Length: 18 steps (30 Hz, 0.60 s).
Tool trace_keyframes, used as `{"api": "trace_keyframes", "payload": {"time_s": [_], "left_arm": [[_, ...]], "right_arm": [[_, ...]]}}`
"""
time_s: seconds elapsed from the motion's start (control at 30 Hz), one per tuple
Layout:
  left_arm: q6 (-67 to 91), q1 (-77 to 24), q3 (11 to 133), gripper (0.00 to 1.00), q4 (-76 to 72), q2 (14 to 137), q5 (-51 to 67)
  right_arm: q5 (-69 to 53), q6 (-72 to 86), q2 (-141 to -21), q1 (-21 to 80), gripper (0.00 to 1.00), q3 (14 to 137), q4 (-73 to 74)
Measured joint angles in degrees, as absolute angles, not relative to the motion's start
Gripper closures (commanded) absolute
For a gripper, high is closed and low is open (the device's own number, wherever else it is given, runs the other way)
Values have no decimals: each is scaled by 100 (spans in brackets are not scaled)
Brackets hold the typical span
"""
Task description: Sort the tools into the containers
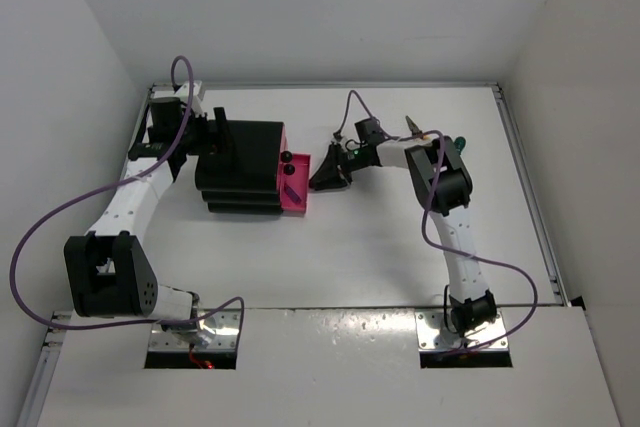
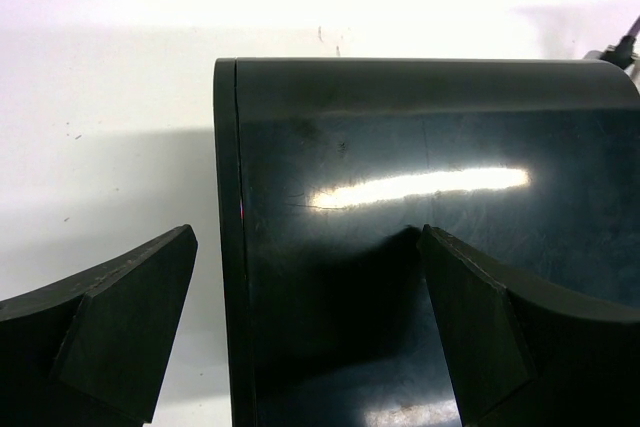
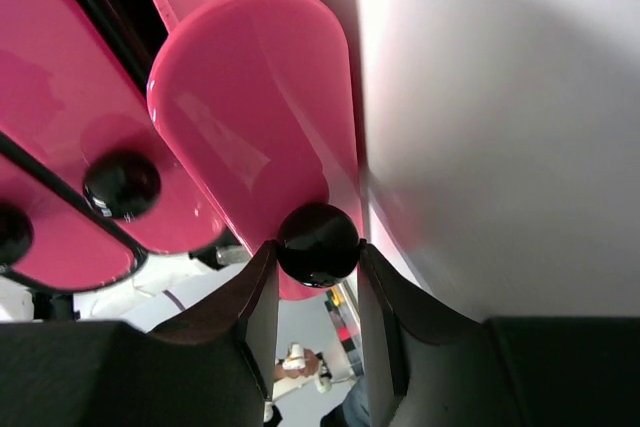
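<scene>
Right fingers (image 3: 256,315) are clamped either side of the round black knob (image 3: 318,243) on one pink drawer (image 3: 255,117), and that drawer stands well out from its two neighbours. Over on the other side, the left fingers (image 2: 120,335) are spread wide, one off the edge of the black cabinet (image 2: 430,177) and one over its glossy face. Whether they touch it, I cannot tell.

From above, the tools (image 1: 415,128) lie on the worktop (image 1: 350,257) beyond the right arm, well apart from the cabinet, bar a slender purple one already in the drawer. So the step in hand looks like closing that drawer.

Best way: push straight along the drawer's own line, no twist, because a round knob can roll out of a two-sided pinch. The left arm needs to brace the cabinet, or the whole box will likely slide along with the push. Push it in until it is shut, with the tool inside.
</scene>
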<state>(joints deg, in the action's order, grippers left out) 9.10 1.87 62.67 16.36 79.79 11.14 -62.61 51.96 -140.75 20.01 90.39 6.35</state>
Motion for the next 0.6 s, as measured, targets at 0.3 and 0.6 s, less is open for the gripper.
{"api": "trace_keyframes", "payload": {"time_s": [0.3, 0.6], "left_arm": [[930, 187, 6246, 0, 1592, 7981, 1144], [947, 187, 6246, 0, 1531, 8027, 1214]], "right_arm": [[-6316, 6090, -14400, 2340, 73, 9358, -322], [-6156, 7032, -14560, 2641, 69, 9411, -1315]]}}
